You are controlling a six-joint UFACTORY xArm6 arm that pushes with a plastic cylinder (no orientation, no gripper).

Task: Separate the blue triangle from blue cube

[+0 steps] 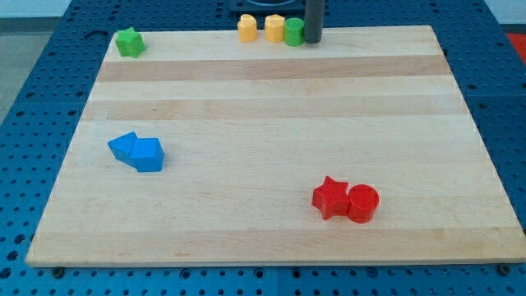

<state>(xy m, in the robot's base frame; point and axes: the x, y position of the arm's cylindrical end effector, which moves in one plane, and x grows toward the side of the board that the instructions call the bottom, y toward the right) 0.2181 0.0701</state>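
Note:
Two blue blocks lie touching at the view's left side of the wooden board (271,115). The left one (123,146) looks like the blue triangle. The right one (149,154) looks like the blue cube, though the shapes are hard to tell apart. My tip (313,41) rests at the board's top edge, right of centre. It is far from the blue blocks, up and to their right. It stands just to the right of a green cylinder (293,32) and is touching or nearly touching it.
Two yellow blocks (246,28) (274,27) sit in a row left of the green cylinder at the top edge. A green star (129,42) is at the top left corner. A red star (330,197) touches a red cylinder (362,203) at the lower right.

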